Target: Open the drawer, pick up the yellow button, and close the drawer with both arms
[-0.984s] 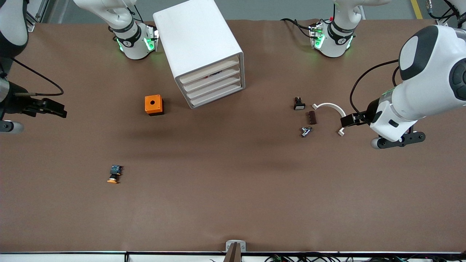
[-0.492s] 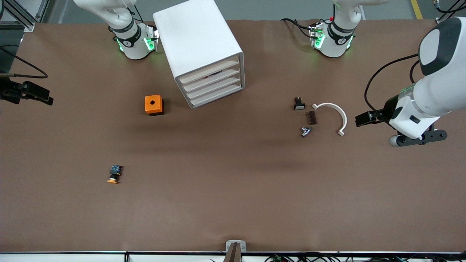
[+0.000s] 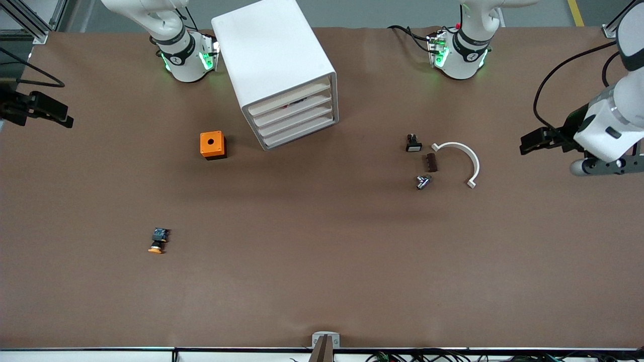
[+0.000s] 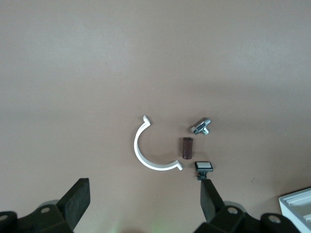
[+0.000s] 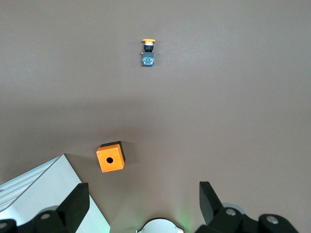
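Note:
The white cabinet (image 3: 274, 60) stands between the arms' bases. Its uppermost drawer (image 3: 288, 98) sits flush with the three below it. The button (image 3: 158, 241), orange cap and black-and-blue body, lies on its side on the brown table, nearer to the front camera than the orange cube (image 3: 213, 145); the right wrist view shows the button (image 5: 148, 53) too. My left gripper (image 3: 606, 167) hangs open and empty over the left arm's end of the table. My right gripper (image 5: 142, 188) is open and empty, high over the right arm's end.
Toward the left arm's end lie a white curved clip (image 3: 460, 156), a small black part with a white face (image 3: 413, 144), a brown block (image 3: 431, 162) and a metal fitting (image 3: 423, 181). Cables trail from both wrists.
Both arms have pulled outward toward their own ends of the table. The left gripper has left the white clip; the right hand has slid almost out of the front view. Objects have not moved.

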Available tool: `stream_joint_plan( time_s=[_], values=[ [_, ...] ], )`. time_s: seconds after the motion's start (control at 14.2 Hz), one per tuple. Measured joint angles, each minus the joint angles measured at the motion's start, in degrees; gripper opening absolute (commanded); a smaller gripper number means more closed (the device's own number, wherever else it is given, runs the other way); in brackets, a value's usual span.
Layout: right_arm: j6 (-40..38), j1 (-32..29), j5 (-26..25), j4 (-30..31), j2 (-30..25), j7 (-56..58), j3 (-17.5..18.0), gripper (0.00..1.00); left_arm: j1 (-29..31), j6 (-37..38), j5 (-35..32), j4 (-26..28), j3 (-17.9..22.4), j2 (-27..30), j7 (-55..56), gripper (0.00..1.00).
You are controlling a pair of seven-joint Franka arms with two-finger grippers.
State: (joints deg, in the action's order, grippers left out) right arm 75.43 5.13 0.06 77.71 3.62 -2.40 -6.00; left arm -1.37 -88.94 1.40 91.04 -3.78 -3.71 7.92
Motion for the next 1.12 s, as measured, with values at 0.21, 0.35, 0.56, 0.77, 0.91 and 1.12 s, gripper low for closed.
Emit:
stream_joint_plan(
  time_s=[0.21,0.35,0.56,0.77,0.91,1.12],
  values=[
    [-0.17,-0.05,0.00,1.85,-1.86,-0.18,-0.30,1.00,0.00,-1.98,0.00,5.47,0.05,4.79,-0.02,1.00],
    [-0.11,-0.07,0.00,3.15,-2.64,-0.21,-0.49,1.00,0.26,-4.65,0.00,8.92,0.13,7.39,-0.02,1.00],
    [0.45,-0.36,0.00,3.90,-3.19,-0.31,-0.77,1.00,1.90,-7.98,0.00,10.16,0.25,8.46,-0.77,1.00],
    [2.19,-1.66,0.03,5.09,-3.80,-0.42,-0.82,1.00,2.17,-9.07,0.00,9.91,0.30,8.36,-2.49,1.00],
    [4.53,-2.71,0.65,7.69,-5.28,-0.42,-0.83,1.00,2.17,-9.47,0.00,9.05,0.30,7.77,-3.04,1.00],
    [5.67,-3.69,1.11,10.65,-7.49,-0.42,-0.83,1.00,2.07,-9.62,0.00,7.11,0.29,6.13,-3.45,1.00]
  ],
)
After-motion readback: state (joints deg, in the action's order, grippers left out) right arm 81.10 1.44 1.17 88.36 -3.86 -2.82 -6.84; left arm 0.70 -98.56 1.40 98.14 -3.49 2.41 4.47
